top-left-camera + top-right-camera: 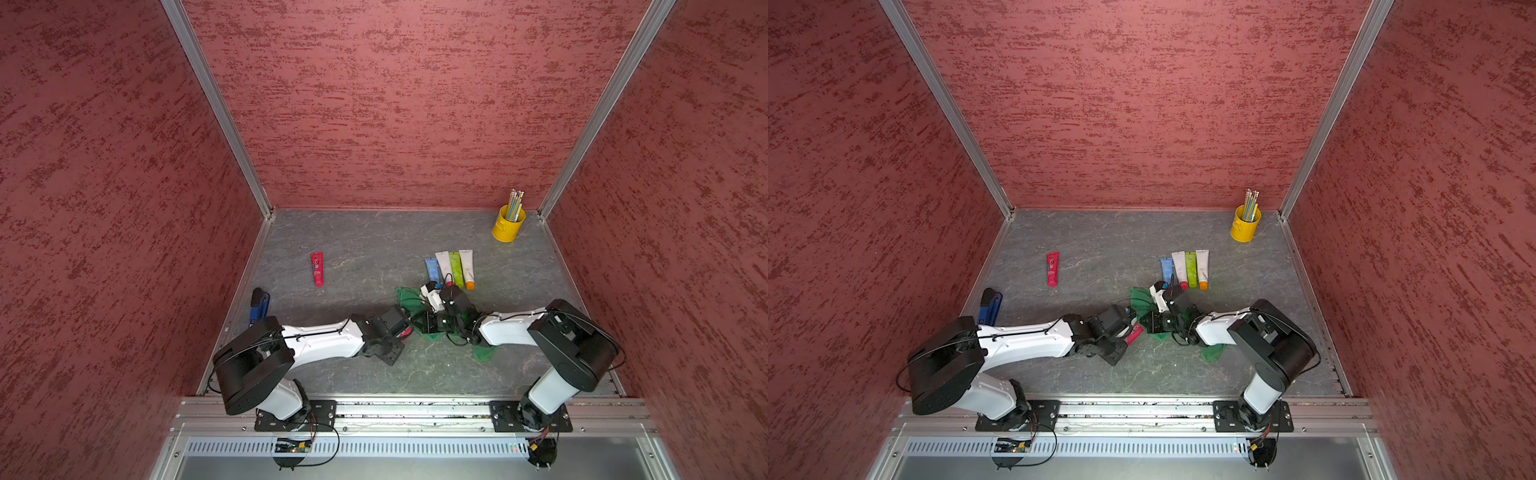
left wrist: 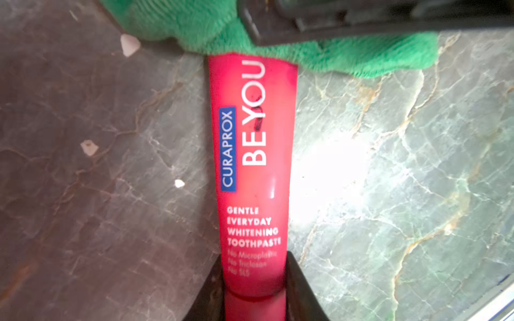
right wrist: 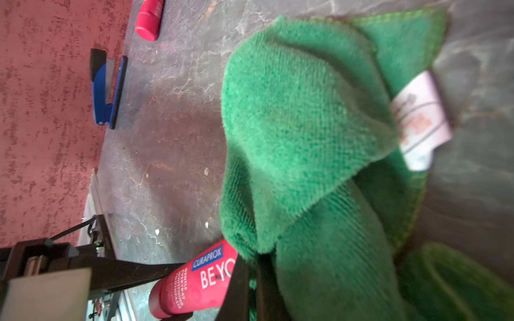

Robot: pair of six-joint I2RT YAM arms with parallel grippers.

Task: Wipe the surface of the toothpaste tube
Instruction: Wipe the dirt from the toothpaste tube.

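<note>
Toward the middle of the worktop (image 1: 374, 249) front edge, the left tool (image 2: 254, 289) pinches the toothpaste tube (image 2: 251, 166) by its cap end; the right tool (image 3: 251, 286), clamped tight on a green cloth (image 3: 306, 125), covers its other end.

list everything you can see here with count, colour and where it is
toothpaste tube: one, red, in left hand, far end under cloth
cloth: one, green, bunched in right hand
spare tube: one, red, alone on the table's left part
tube row: four, blue, white, green, white, side by side beyond the right hand
cup: one, yellow, far right corner, holding pencils
stapler-like tool: one, blue, by left wall
table: one, grey marbled
left hand: one, black, shut on the tube's cap end
right hand: one, black, shut on the cloth
</note>
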